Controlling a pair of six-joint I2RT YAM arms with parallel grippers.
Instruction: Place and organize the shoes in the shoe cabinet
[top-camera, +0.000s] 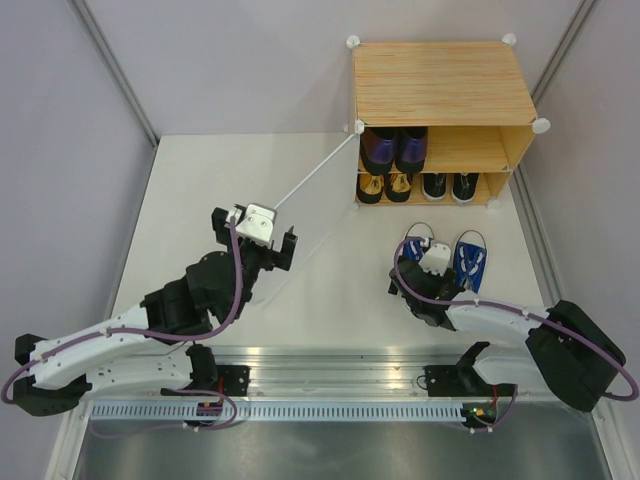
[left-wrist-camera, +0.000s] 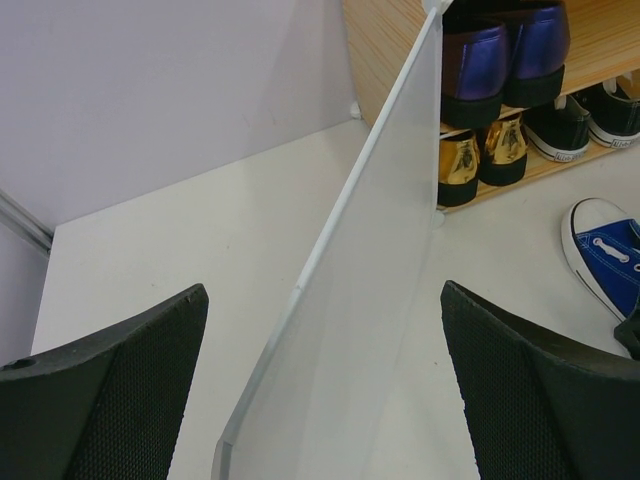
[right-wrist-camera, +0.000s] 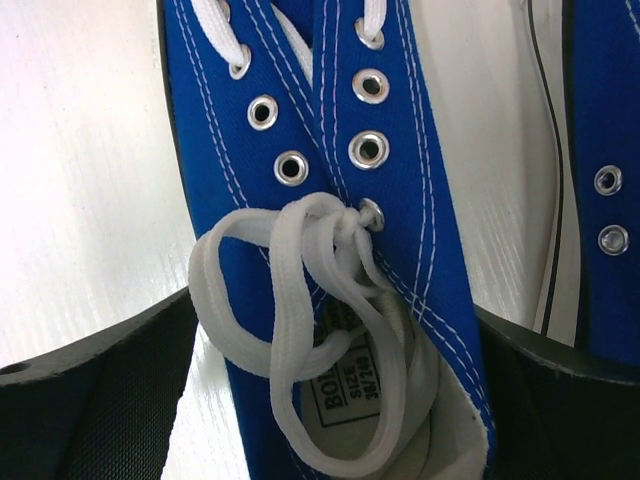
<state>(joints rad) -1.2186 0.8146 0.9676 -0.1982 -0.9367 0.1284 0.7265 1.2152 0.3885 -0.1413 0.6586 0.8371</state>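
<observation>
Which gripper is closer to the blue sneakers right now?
Right. The right gripper straddles one of the blue sneakers, open; the left gripper is off to their left, by the door panel.

A robot test cell in a lab is indicated rather than a home. A bare white table is enclosed by plain pale wall panels held in metal struts. Two machines, the left arm and the right arm, are bolted to an aluminium rail at the near edge, with purple cables looped along them. The shoe cabinet is stood on the tabletop itself.
</observation>
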